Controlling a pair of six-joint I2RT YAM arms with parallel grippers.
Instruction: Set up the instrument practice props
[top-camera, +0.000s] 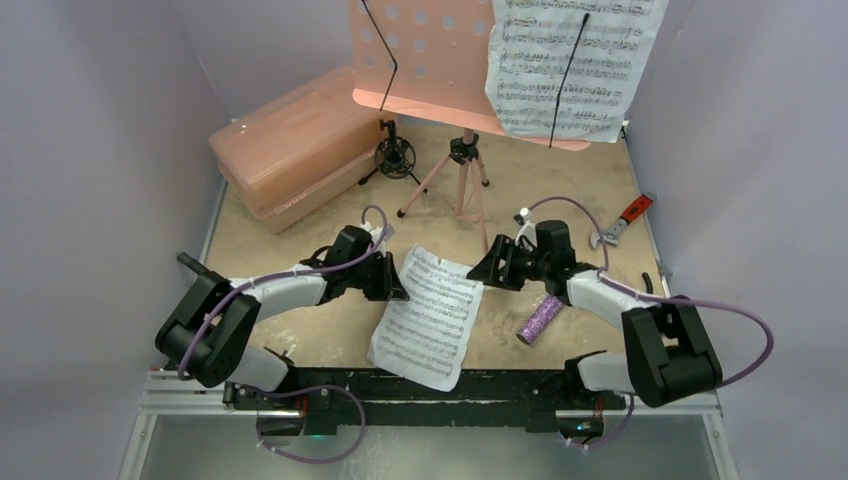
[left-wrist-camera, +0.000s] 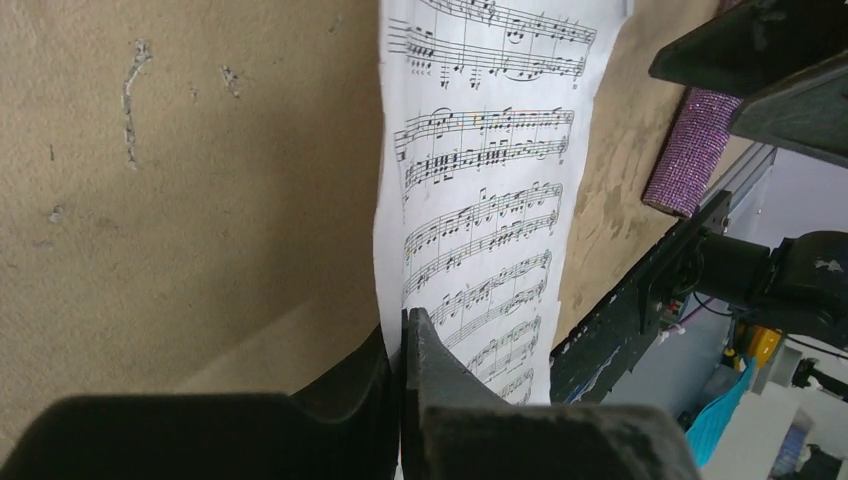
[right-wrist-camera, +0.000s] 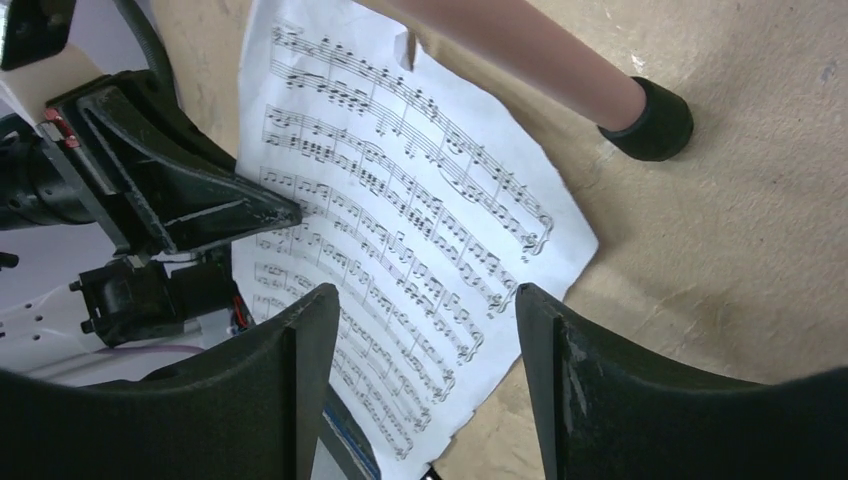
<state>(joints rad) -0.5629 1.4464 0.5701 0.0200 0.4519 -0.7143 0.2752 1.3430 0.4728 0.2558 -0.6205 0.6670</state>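
The loose sheet-music page lies at the front middle of the table, its near edge reaching past the table's lip onto the black rail. The left fingers are pressed together on the page's left edge, while the right fingers stand apart over its right corner; whether they touch the paper cannot be told. The glittery purple microphone lies just beside the page under the right arm. One foot of the pink music stand rests close to the page's far corner, and the second page sits on the stand's desk. The black mini tripod stands between the stand's legs and the pink case; a red-handled wrench lies by the right wall. Bare table shows left of the page
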